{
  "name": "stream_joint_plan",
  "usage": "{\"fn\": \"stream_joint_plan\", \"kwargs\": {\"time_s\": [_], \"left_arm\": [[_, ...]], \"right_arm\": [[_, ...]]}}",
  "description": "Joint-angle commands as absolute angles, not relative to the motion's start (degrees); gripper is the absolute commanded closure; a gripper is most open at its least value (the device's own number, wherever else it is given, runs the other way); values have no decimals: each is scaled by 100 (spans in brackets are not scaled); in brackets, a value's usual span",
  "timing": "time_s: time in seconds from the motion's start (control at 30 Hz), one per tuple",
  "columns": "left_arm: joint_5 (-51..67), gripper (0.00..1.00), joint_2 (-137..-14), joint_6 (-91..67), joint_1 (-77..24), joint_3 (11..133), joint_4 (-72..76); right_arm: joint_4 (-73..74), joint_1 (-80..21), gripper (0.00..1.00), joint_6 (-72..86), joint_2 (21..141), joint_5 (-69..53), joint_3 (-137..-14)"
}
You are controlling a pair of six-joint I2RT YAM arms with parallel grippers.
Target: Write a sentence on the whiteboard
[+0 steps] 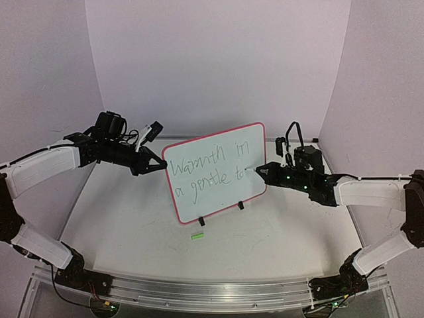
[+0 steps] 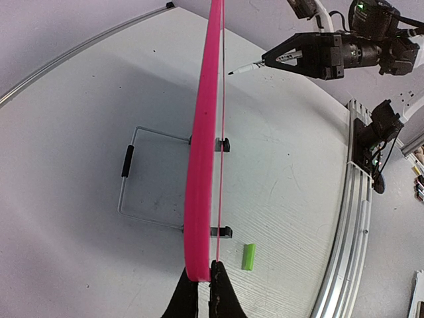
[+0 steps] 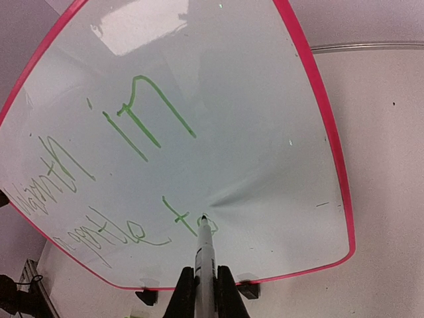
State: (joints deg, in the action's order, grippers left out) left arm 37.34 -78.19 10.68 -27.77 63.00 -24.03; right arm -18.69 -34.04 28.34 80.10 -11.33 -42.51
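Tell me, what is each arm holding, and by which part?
The left gripper pinches the whiteboard by its pink frame's left edge. The right gripper holds a marker by its barrel, tip at the board's face.

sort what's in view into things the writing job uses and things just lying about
In use: whiteboard, the sentence part-written on it, marker held by the right gripper, left gripper pinching the board's edge.
Lying about: small green piece on the table, perhaps the marker's cap.

Your whiteboard (image 3: 265, 99) shows a glossy white face in a smooth pink frame. Your table (image 2: 59, 165) is matt and scuffed; its rail (image 1: 212, 289), brushed metal.
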Motion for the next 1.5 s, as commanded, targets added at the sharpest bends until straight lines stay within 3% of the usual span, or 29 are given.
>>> {"fn": "stream_joint_plan", "kwargs": {"time_s": [0.0, 1.47], "left_arm": [[3444, 100, -8112, 1346, -2900, 6246, -3050], [3436, 100, -8104, 1345, -2900, 6242, -3059]], "right_arm": [[-2037, -3384, 100, 2772, 8152, -1099, -4516], [-1767, -3384, 100, 2874, 8161, -426, -4604]]}}
